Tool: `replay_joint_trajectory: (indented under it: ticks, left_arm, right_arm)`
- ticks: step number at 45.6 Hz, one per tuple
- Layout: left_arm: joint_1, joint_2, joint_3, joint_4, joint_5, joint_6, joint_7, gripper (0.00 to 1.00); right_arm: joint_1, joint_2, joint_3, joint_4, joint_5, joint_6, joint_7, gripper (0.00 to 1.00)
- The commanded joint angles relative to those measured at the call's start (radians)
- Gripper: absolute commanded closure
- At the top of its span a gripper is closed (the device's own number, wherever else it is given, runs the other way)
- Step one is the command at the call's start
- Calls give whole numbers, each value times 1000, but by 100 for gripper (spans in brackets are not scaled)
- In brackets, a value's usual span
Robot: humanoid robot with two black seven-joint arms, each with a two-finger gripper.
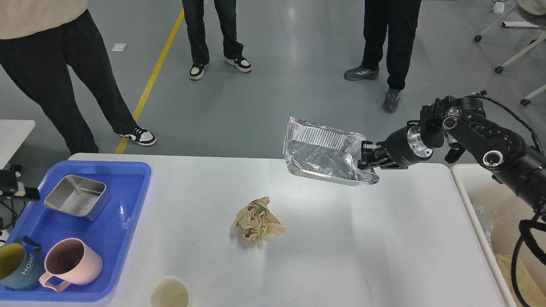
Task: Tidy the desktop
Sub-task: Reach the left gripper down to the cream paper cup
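Observation:
The white desktop (324, 238) fills the lower view. My right gripper (367, 164) is shut on the right rim of a crumpled silver foil tray (322, 153) and holds it tilted in the air above the desktop's far edge. A crumpled brown paper (257, 220) lies in the middle of the desktop. An off-white cup (169, 292) sits at the near edge. Only a dark tip of my left gripper (15, 190) shows at the left edge, beside the blue tray; I cannot tell how its fingers stand.
A blue tray (128, 200) on the left holds a steel box (76, 197), a pink mug (70, 263) and a teal mug (17, 264). A cream-white bin (473, 213) stands at the right edge. Several people stand beyond the desktop.

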Motion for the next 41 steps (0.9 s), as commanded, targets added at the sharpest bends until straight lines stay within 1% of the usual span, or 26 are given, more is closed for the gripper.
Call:
replay_joint_trajectory:
  ticks: [1, 4, 8, 12, 16, 22, 27, 30, 37, 41]
  left_arm:
    - [2, -124, 70, -46, 117, 115, 0, 9]
    - [9, -197, 90, -57, 141, 167, 5, 9]
    - [35, -286, 100, -67, 181, 216, 18, 9]
    - [86, -360, 99, -73, 267, 250, 21, 9]
    - [130, -414, 100, -89, 310, 253, 34, 9]
    - [183, -460, 100, -103, 388, 252, 43, 9]
    - [193, -498, 100, -104, 414, 252, 48, 9]
    - [199, -517, 102, -103, 425, 255, 60, 9]
    - [230, -558, 102, -98, 497, 258, 66, 9]
    - [255, -592, 102, -95, 522, 272, 78, 10]
  right_arm:
    - [1, 1, 1, -2, 0, 0, 0, 100]
    - [1, 1, -1, 0, 0, 0, 0, 100]
    - [0, 1, 1, 0, 0, 0, 0, 100]
    - [0, -1, 1, -2, 0, 0, 0, 100]
    - [-2, -2, 1, -2, 0, 0, 0, 100]
    - [-2, -2, 1, -2, 0, 0, 0, 100]
    - [-5, -2, 4, -2, 0, 0, 0, 100]
    - [-9, -1, 10, -2, 0, 0, 0, 100]
    - [-13, -1, 15, -2, 0, -2, 0, 100]
    - [-13, -1, 16, -2, 0, -2, 0, 100]
